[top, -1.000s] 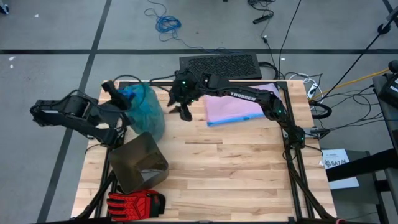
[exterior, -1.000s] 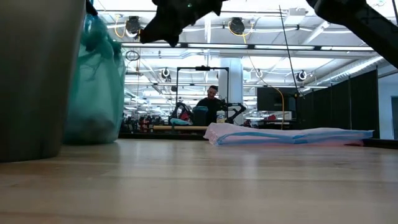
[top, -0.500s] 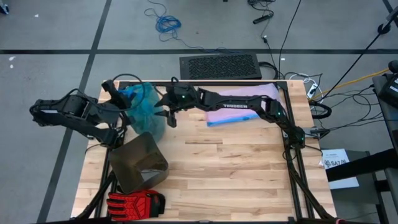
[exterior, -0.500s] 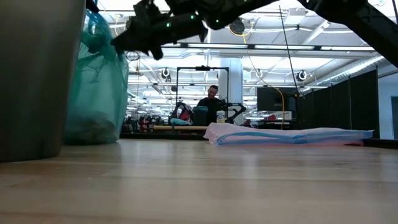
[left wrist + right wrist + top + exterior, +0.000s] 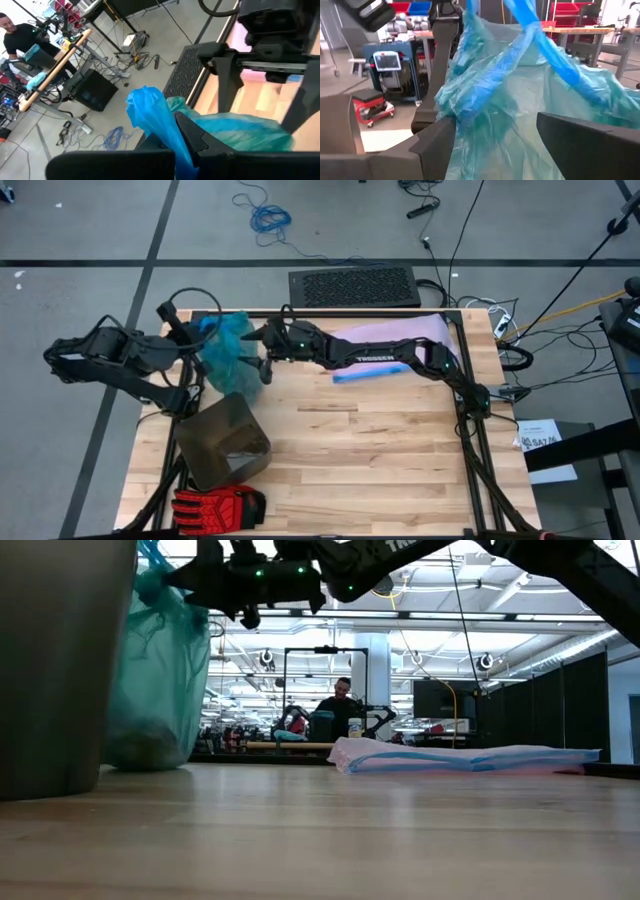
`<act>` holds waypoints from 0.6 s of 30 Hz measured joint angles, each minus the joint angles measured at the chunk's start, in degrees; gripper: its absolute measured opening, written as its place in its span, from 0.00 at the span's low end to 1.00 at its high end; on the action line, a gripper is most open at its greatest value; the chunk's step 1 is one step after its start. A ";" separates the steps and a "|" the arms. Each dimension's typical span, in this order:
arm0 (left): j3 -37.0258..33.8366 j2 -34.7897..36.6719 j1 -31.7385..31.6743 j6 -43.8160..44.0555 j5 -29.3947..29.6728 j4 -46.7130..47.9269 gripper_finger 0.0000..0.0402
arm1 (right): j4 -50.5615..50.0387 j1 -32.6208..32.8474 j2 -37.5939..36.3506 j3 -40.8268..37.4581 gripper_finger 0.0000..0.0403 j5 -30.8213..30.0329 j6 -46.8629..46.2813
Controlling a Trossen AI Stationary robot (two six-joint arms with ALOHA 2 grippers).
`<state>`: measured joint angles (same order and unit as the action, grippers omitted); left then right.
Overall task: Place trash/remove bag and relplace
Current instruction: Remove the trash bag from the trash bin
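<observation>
Teal-green and thin, the bag (image 5: 232, 352) hangs gathered at the far left part of the surface (image 5: 380, 460), just beyond the upright grey bin (image 5: 225, 442), its long axis running up from a bulging bottom to the blue drawstring loops (image 5: 152, 117) at its neck. The left tool (image 5: 190, 340) is clenched on those loops on the bag's left side. The right tool (image 5: 262, 352) reaches in from the bag's opposite side, fingers (image 5: 432, 145) spread wide with the plastic between them, not yet closed. The coming grasp likely depends on that neck sitting squarely between the spread fingers.
</observation>
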<state>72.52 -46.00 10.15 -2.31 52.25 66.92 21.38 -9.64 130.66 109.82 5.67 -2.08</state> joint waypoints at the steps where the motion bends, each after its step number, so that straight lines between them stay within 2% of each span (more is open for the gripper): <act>1: 0.00 0.00 0.00 0.00 -0.05 -0.58 0.00 | 0.50 0.01 0.40 0.00 0.67 -0.27 -0.42; 4: -0.01 -0.02 0.00 -0.09 -0.12 -1.85 0.00 | 0.45 -0.12 2.04 0.00 0.60 -0.95 -2.04; 6: -0.01 0.00 0.00 -1.29 -0.12 -3.05 0.00 | 0.60 -0.12 3.23 -0.02 0.51 -1.35 -2.22; 8: -0.01 -0.07 0.00 -2.70 -0.08 -4.49 0.00 | 0.82 -0.12 4.03 -0.02 0.39 -1.40 -1.96; 12: 0.01 -0.06 -0.01 -3.10 -0.07 -6.08 0.00 | -1.81 -0.14 4.14 -0.02 0.08 -3.65 -0.61; 13: 0.16 -0.07 0.00 -3.10 -0.09 -5.94 0.00 | -2.72 -0.16 4.14 -0.02 0.04 -4.66 0.37; 18: 2.65 -0.07 0.00 -4.26 0.14 -6.03 0.00 | -5.47 -0.45 3.65 -0.02 0.01 -7.33 1.78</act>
<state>75.17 -46.06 10.15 -6.57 52.39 60.88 15.91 -10.08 134.31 109.80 -1.66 -0.29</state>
